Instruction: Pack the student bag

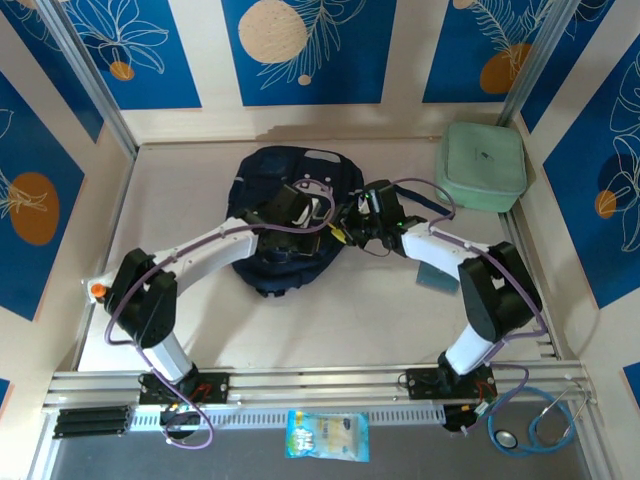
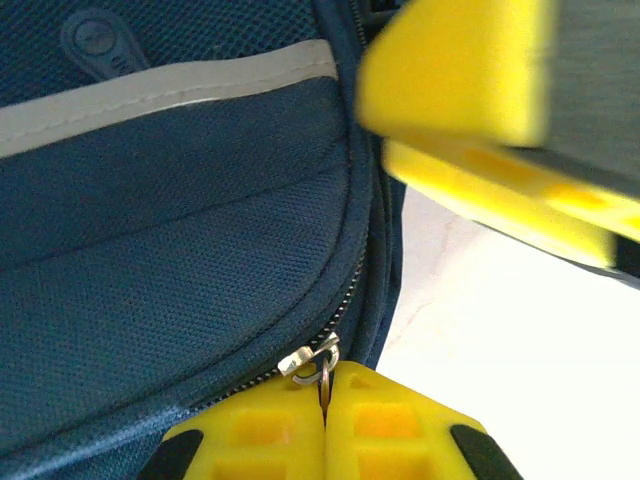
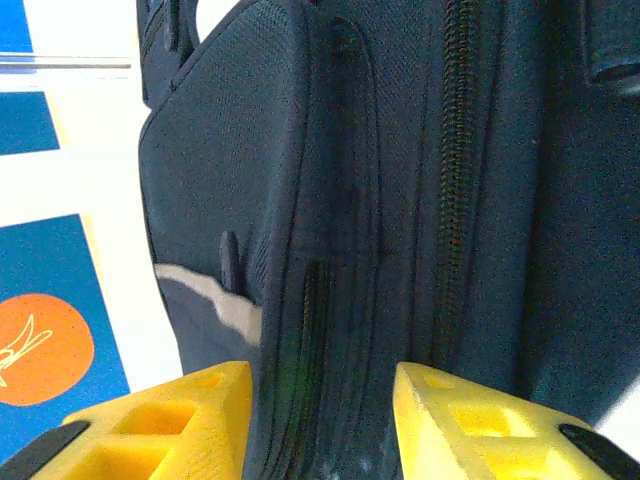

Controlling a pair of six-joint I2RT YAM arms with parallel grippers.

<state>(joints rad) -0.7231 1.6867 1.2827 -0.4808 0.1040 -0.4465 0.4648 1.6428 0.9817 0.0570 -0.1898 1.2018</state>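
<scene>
Jaws on left clamp zipper pull [image 2: 318, 362] of student bag [image 2: 180, 250]; right jaws apart astride its side; pocket marks [image 1: 322, 155] unreadable.

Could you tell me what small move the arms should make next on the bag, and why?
Probably close the right gripper on the edge of the student bag. Its jaws stand apart astride that edge, while the left gripper is shut on the zipper pull. The bag is soft fabric, so bracing it first should let the zip slide rather than drag the bag.

Robot lab booth: railed table [image 1: 330, 325] walled by patterned panels [image 1: 300, 55].
</scene>
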